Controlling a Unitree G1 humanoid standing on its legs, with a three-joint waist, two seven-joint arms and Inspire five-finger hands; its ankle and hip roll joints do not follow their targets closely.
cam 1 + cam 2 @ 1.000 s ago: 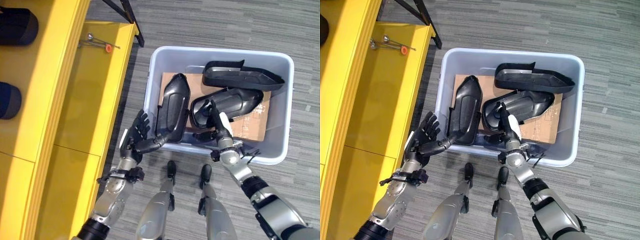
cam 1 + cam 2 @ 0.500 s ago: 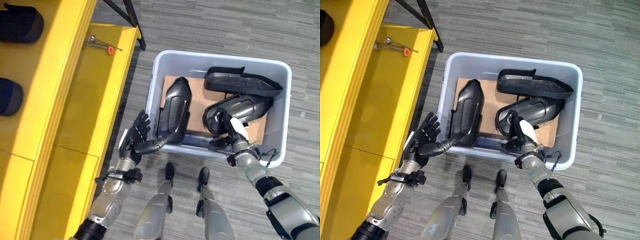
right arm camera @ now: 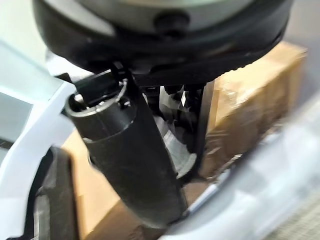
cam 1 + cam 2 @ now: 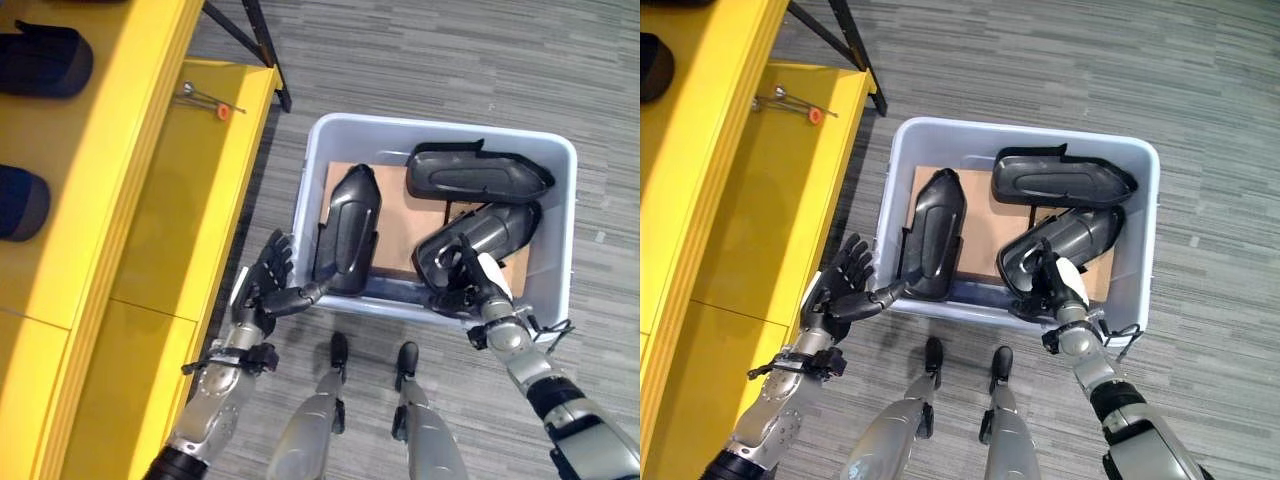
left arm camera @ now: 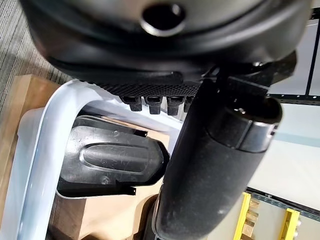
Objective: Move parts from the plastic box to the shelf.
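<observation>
The left hand (image 4: 262, 290) hangs outside the box (image 4: 310, 180), fingers spread and relaxed, thumb reaching to the near end of a black part (image 4: 347, 230) leaning inside. The right hand (image 4: 478, 285) is open against the near part (image 4: 480, 240), though its fingers are partly hidden. A third part (image 4: 475, 172) lies at the far wall. The yellow shelf (image 4: 130, 200) stands to the left.

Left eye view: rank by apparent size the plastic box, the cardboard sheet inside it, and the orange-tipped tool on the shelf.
1. plastic box
2. cardboard sheet, partly covered by the dark parts, so its full extent is unsure
3. orange-tipped tool on the yellow shelf
</observation>
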